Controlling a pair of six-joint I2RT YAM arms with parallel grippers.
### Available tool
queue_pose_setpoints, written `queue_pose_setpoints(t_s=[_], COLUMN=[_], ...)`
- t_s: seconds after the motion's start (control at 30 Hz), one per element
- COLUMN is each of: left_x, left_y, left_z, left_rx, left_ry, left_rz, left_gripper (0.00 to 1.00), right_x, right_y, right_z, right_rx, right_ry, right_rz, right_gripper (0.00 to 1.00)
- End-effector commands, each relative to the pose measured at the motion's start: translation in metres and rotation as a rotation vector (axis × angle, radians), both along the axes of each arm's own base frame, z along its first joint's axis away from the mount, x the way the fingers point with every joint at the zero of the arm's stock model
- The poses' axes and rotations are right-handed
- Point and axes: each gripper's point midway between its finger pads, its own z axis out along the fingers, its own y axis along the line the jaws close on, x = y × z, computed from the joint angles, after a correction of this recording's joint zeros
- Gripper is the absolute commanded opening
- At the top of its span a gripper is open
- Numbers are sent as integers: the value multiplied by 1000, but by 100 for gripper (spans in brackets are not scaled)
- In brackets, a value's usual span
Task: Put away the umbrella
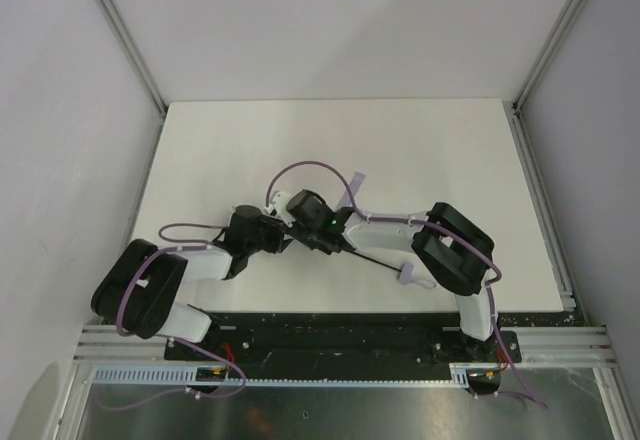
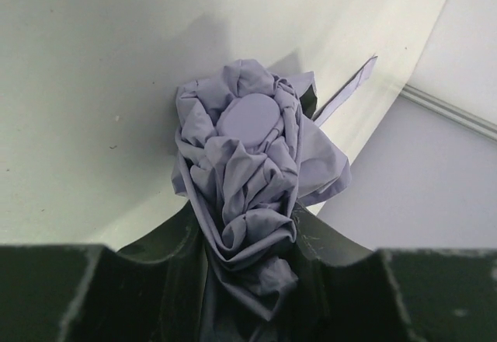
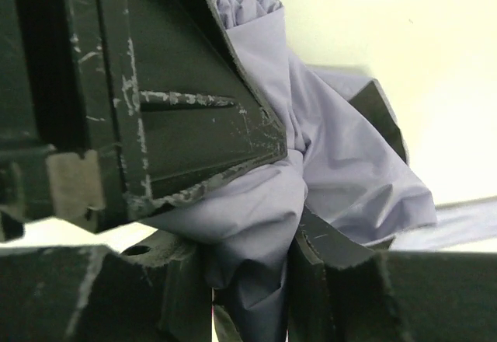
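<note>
The umbrella (image 2: 248,148) is a bunched pale lavender canopy with a round cap at its tip. My left gripper (image 2: 245,233) is shut on the gathered fabric just below that tip. My right gripper (image 3: 256,249) is shut on the same canopy (image 3: 342,163), right beside the left gripper's dark finger (image 3: 171,93). In the top view both grippers meet mid-table, left gripper (image 1: 272,234) and right gripper (image 1: 302,216), hiding most of the canopy. The thin black shaft (image 1: 370,260) runs right to the pale handle (image 1: 405,277) with its loop. A lavender strap (image 1: 351,186) sticks out behind.
The white table (image 1: 400,150) is walled by pale panels with aluminium rails on both sides (image 1: 540,190). The arm bases sit on a black plate (image 1: 340,335) at the near edge. The right arm's elbow (image 1: 455,245) stands above the handle end.
</note>
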Motion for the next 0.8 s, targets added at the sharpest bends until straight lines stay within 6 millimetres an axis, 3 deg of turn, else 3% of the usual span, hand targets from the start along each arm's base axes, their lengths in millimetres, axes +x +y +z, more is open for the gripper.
queue_pose_setpoints(t_s=[0.0, 0.1, 0.17, 0.2, 0.4, 0.53, 0.77], left_x=[-24, -16, -12, -11, -10, -9, 11], left_y=[2, 5, 11, 14, 25, 23, 15], left_z=[-10, 2, 11, 15, 33, 31, 31], left_rx=[60, 87, 106, 117, 147, 156, 189], left_ry=[72, 5, -44, -69, -171, -175, -209], left_rz=[-69, -67, -50, -43, -36, -56, -83], left_gripper=[14, 63, 87, 93, 99, 99, 99], right_x=[-4, -16, -20, -22, -34, -38, -38], right_y=[-59, -52, -50, -50, -43, -39, -37], right_z=[-88, -92, -92, -92, -91, -87, -83], right_rx=[-50, 45, 109, 135, 269, 345, 372], right_ry=[324, 450, 528, 562, 719, 793, 832], right_rz=[-30, 64, 96, 110, 161, 180, 193], right_gripper=[0, 0, 0, 0, 0, 0, 0])
